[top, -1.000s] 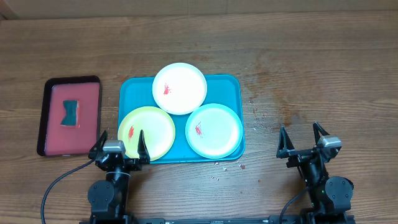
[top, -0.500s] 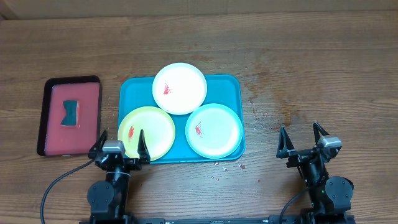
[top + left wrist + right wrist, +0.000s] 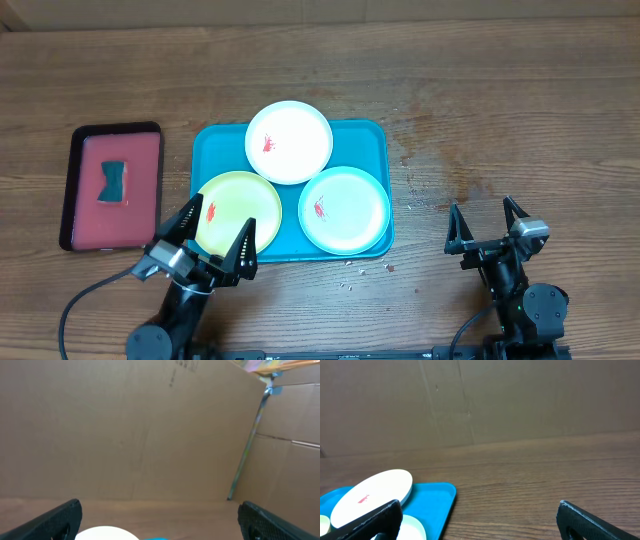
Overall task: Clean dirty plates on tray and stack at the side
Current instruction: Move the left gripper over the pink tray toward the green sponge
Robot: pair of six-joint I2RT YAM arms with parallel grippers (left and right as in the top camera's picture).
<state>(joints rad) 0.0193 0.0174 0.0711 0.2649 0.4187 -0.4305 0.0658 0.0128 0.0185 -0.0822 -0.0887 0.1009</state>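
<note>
The teal tray [image 3: 375,135] lies mid-table with three plates on it, each with a red smear: white [image 3: 289,141] at the back, yellow-green [image 3: 236,211] front left, pale blue [image 3: 344,208] front right. My left gripper [image 3: 215,232] is open and empty, its fingers over the near edge of the yellow-green plate. My right gripper [image 3: 485,220] is open and empty, above the table right of the tray. The left wrist view shows the white plate's top [image 3: 106,534]. The right wrist view shows the tray [image 3: 437,497] and white plate [image 3: 372,490].
A smaller black-rimmed red tray [image 3: 88,225] with a teal sponge [image 3: 113,183] stands left of the teal tray. Small red specks dot the wood right of the tray [image 3: 408,160]. A cardboard wall [image 3: 125,425] stands behind the table.
My left gripper has lifted and turned, swinging right and forward over the near edge of the yellow-green plate. The right arm has not moved.
</note>
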